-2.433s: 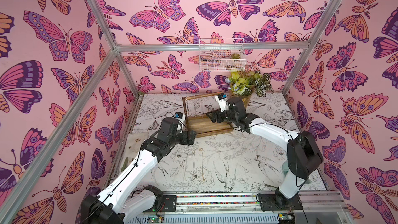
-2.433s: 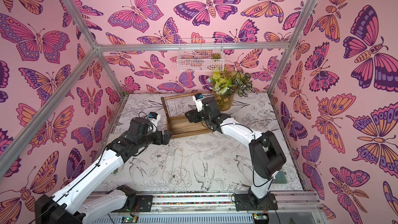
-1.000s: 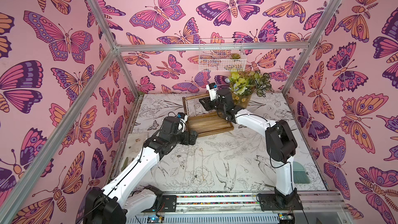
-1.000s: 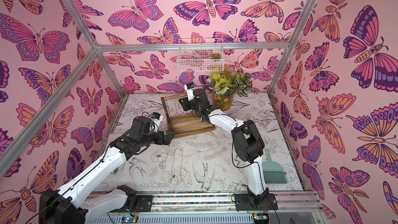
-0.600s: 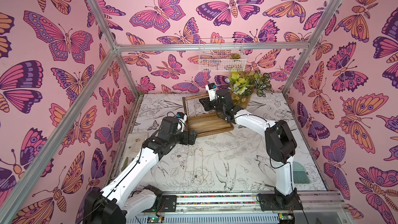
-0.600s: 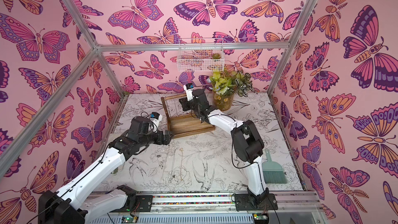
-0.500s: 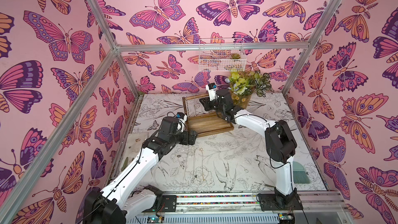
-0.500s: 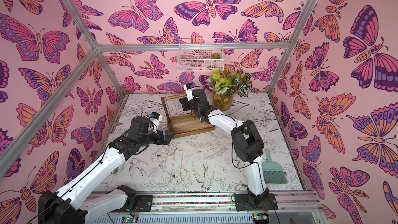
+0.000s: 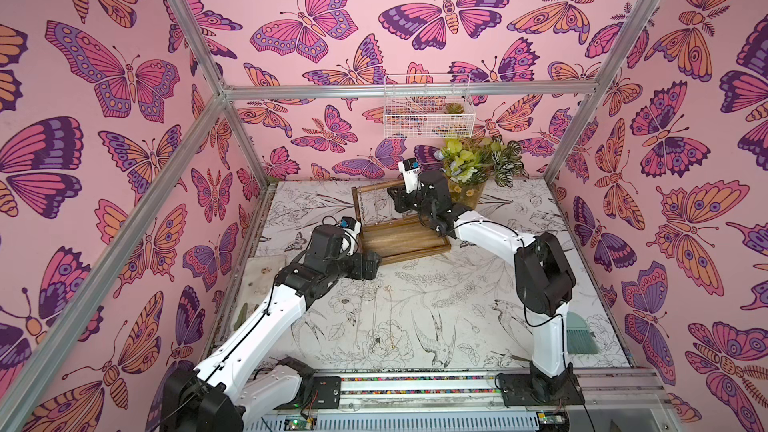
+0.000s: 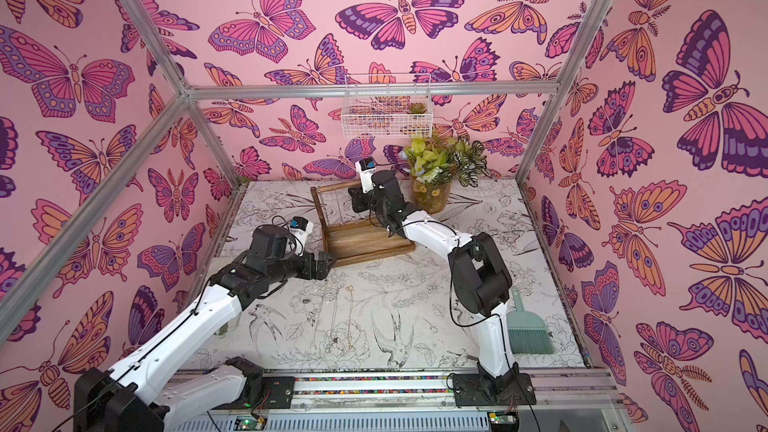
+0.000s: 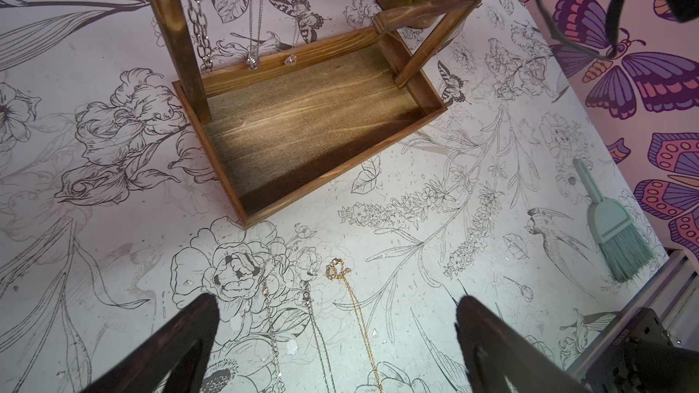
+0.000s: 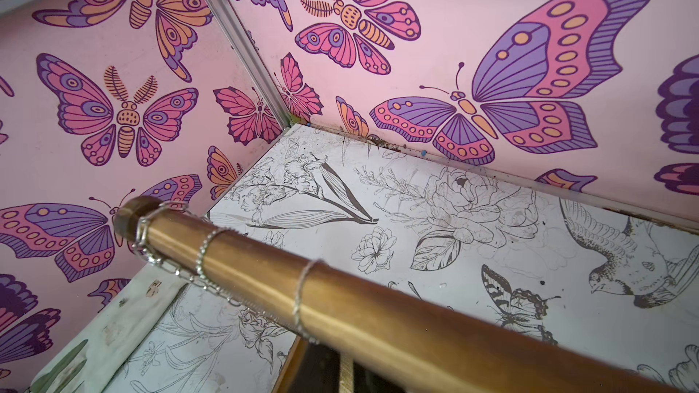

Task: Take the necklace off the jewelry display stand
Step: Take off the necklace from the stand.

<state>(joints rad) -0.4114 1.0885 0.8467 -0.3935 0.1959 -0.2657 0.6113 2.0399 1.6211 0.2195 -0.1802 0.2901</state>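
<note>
Brown wood, the jewelry display stand (image 9: 405, 238) sits toward the back of the table (image 9: 457, 297), three chains draped over its top bar (image 12: 378, 315): a chunky link chain (image 12: 151, 243) and two thin ones, including the necklace (image 12: 302, 296) nearest the right gripper (image 9: 397, 201). Whether that pincer has clamped anything cannot be told. The left gripper (image 11: 336, 302) gapes empty above loose necklaces (image 11: 355, 308) on the table. This lift-off looks not yet done.

The brown wooden jewelry display stand (image 9: 405, 241) stands upright on the table (image 9: 457, 284), with three silver necklaces (image 11: 195, 17) draped over its round top bar (image 12: 397, 319).
</note>
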